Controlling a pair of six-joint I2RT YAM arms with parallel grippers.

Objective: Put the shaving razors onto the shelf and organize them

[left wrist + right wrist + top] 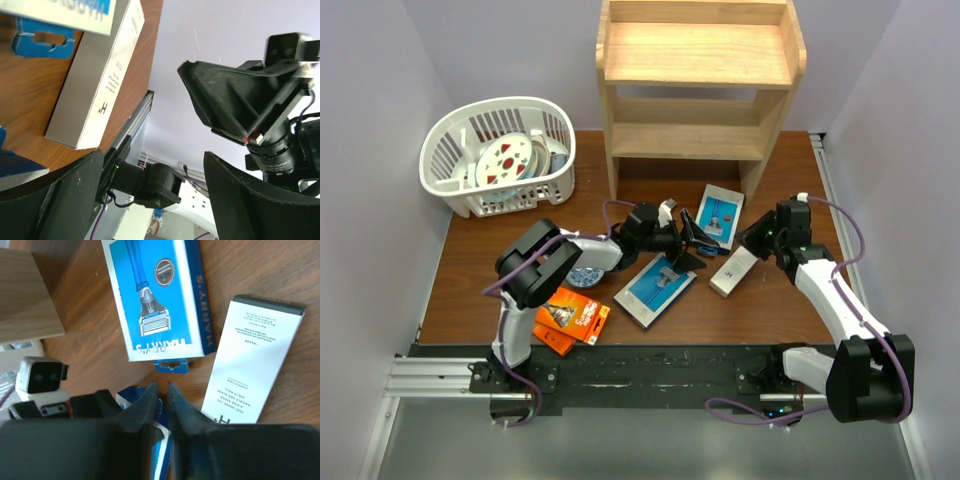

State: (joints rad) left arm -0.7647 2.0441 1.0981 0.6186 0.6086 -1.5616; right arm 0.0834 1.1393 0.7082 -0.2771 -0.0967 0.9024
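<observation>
The pine two-tier shelf (700,80) stands at the back with both tiers bare. A blue Harry's razor pack (720,213) (160,295) lies in front of it. A second blue pack (655,288) and a white razor box (733,272) (255,365) (100,75) lie nearer. Two orange packs (575,313) lie at the front left. My left gripper (688,243) (155,200) is open and empty, between the two blue packs. My right gripper (756,238) (162,395) is shut and holds nothing, low over the table beside the white box.
A white slotted basket (500,155) with plates in it stands at the back left. The two grippers face each other closely at mid-table. A small round blue-patterned object (585,275) lies by the left arm. Grey walls close in on both sides.
</observation>
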